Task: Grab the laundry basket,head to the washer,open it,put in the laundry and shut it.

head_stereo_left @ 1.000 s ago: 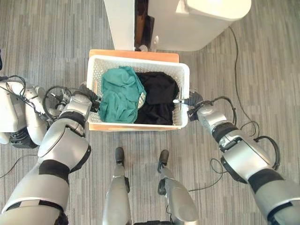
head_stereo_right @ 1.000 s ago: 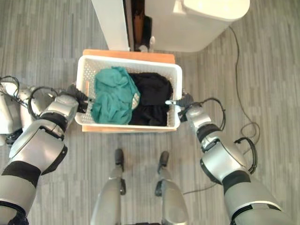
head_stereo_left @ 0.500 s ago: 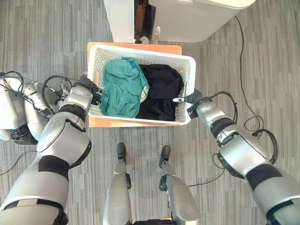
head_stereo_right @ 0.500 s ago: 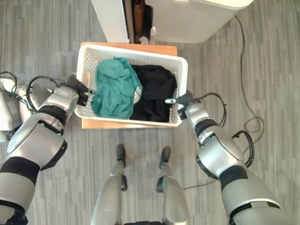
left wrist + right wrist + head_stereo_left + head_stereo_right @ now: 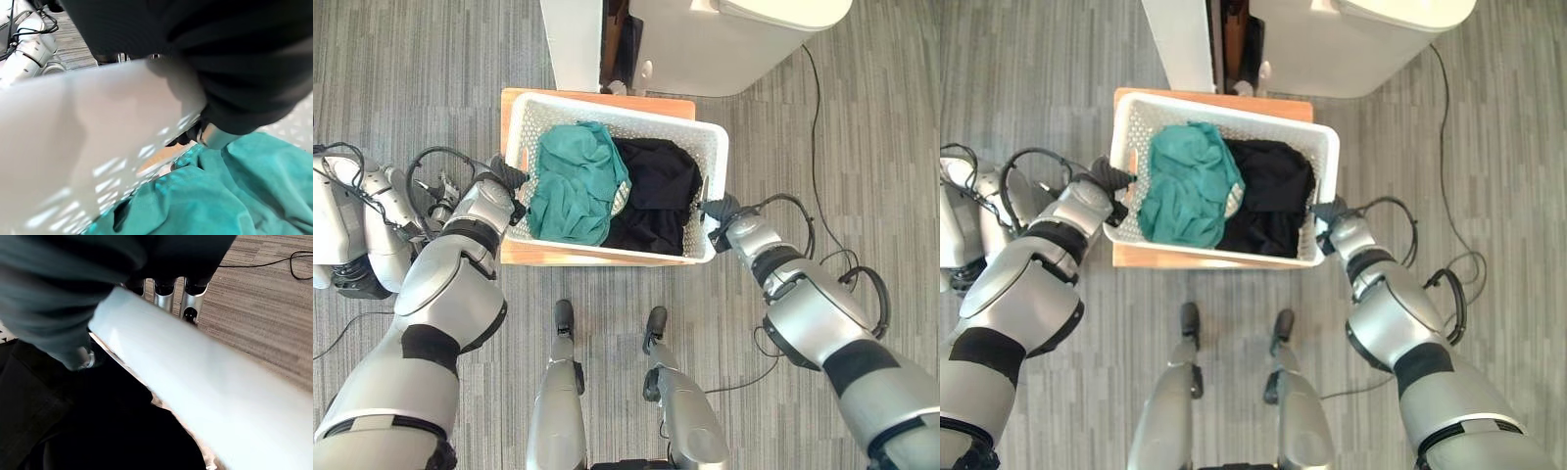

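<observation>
A: Basket (image 5: 710,186) orientation?
B: Long axis runs left to right across the robot's front, skewed: its left end sits farther from the robot, the right end swings back toward the robot.
A: Where is it?
B: On the wooden stand (image 5: 597,257), overhanging the stand's right edge. The stand's front and back edges show past the basket. Washer is just beyond the stand's back edge.
A: Look?
B: White plastic, rectangular, perforated walls, solid rim. Green cloth (image 5: 576,184) bunched in the left half, black cloth (image 5: 654,196) in the right half, the two touching mid-basket.
A: Left hand (image 5: 506,178)?
B: At the basket's left end rim. In its wrist view the fingers curl over the rim (image 5: 88,142), gripping it, with green cloth just inside.
A: Right hand (image 5: 718,211)?
B: At the right end rim. In its wrist view the fingers (image 5: 165,293) wrap the rim's outer side and the thumb sits inside over the black cloth, clamped on the rim.
</observation>
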